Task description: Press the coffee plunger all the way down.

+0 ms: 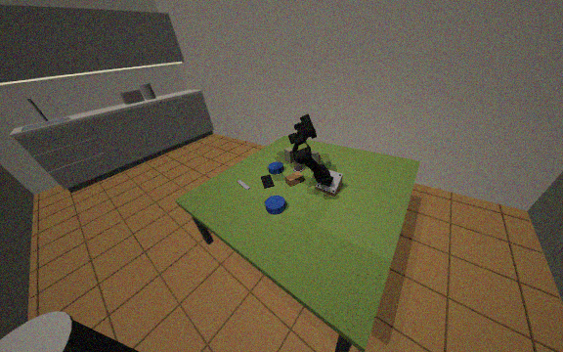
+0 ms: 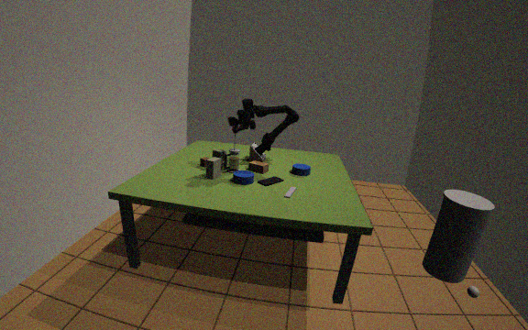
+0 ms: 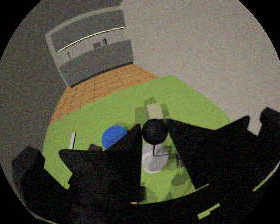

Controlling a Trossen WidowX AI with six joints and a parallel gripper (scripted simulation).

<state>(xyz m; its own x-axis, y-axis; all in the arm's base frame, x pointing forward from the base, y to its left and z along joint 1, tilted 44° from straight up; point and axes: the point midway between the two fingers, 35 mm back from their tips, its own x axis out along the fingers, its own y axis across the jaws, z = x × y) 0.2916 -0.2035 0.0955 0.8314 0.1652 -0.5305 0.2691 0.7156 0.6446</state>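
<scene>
Black plunger knob (image 3: pixel 152 129) sits clamped between the gripper (image 3: pixel 152 141) fingers — seen only from the wrist.

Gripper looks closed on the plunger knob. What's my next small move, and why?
Probably push straight down, slowly. In the wrist view the gripper is shut on the dark plunger knob, and in the exterior view the rod stands tall above the press, so the plunger is not yet down. Keeping the push vertical should avoid tipping the press.

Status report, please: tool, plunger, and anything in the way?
Tool shut on plunger knob. Plunger up, not yet pressed; press upright. Boxes beside press, none in the path.
</scene>
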